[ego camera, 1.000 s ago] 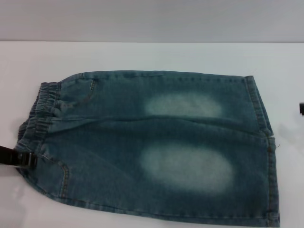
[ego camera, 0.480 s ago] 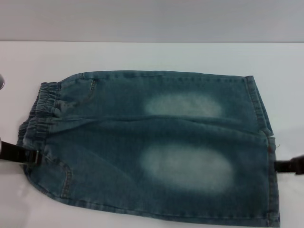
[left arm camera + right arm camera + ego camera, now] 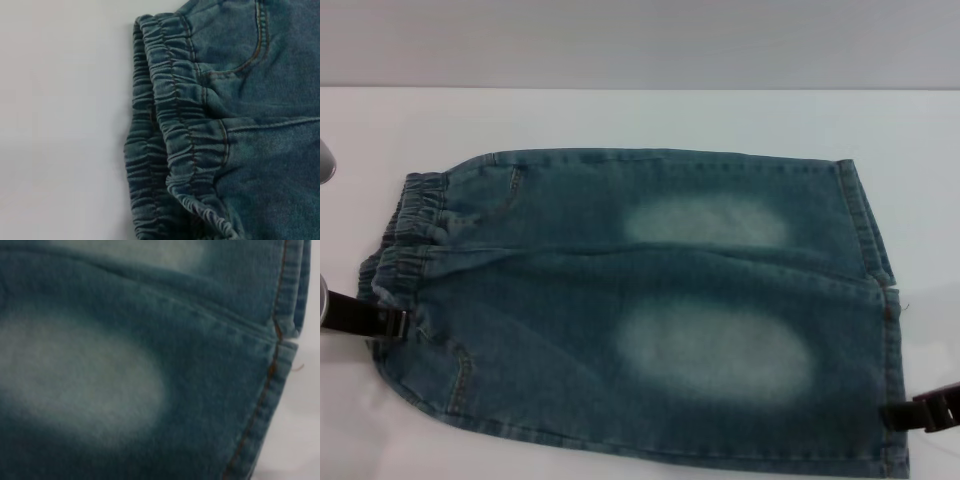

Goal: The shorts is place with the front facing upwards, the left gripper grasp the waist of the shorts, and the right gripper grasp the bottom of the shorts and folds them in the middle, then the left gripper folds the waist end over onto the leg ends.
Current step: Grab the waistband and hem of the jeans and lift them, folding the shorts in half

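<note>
One white desk (image 3: 620, 115) carries everything, and one pair of blue-green denim shorts (image 3: 570, 270) lies flat across most of it, front up, with the waist toward my left and the two legs toward my right. Two pale faded oval patches show on the legs, the smaller one (image 3: 705, 222) farther from me and the larger one (image 3: 715, 350) nearer. Nothing else lies on the desk around the shorts, and nothing stands between my arms and the cloth.

At the left edge, the waist of the shorts (image 3: 405, 240) is a ruched elastic band, and my left gripper (image 3: 388, 325) reaches in from the side and meets the near part of that band. I cannot tell how far its fingers are parted or whether they have hold of the denim. My right gripper (image 3: 910, 412) sits just beside the bottom of the shorts (image 3: 890, 340), at the near leg's hem; its hold too I cannot tell.

My left wrist view shows what the head view blurs: the gathered band doubled in two layers and one curved pocket seam (image 3: 257, 47) beside it. My right wrist view shows the double-stitched hem and the small step where the two leg hems meet (image 3: 280, 340).
</note>
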`<state>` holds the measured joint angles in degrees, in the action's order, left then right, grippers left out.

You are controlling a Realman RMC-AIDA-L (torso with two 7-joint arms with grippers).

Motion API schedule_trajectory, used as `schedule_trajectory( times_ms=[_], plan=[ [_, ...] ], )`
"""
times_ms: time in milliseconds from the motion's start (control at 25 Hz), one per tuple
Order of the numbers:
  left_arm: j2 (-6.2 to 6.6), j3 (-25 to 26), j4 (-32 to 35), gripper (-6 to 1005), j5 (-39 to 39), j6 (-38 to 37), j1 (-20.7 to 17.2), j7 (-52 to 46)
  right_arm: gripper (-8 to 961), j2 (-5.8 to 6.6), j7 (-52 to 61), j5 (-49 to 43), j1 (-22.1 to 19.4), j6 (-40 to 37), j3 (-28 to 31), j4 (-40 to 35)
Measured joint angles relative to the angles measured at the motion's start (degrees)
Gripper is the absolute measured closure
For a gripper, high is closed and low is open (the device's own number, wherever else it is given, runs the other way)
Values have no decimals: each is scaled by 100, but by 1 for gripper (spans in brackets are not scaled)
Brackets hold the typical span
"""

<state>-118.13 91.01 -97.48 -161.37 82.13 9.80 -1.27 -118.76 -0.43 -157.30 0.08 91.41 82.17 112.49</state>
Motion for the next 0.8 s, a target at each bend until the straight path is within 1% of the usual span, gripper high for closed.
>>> schedule_trajectory(
  times_ms=[200, 800],
  plan=[
    [0, 3, -13, 856, 0, 53, 19, 27, 251, -3, 20, -115, 61, 92, -147, -31],
    [0, -103, -25, 868, 6, 37, 36, 9, 257, -15, 96, -198, 202, 93, -499, -243]
  ],
)
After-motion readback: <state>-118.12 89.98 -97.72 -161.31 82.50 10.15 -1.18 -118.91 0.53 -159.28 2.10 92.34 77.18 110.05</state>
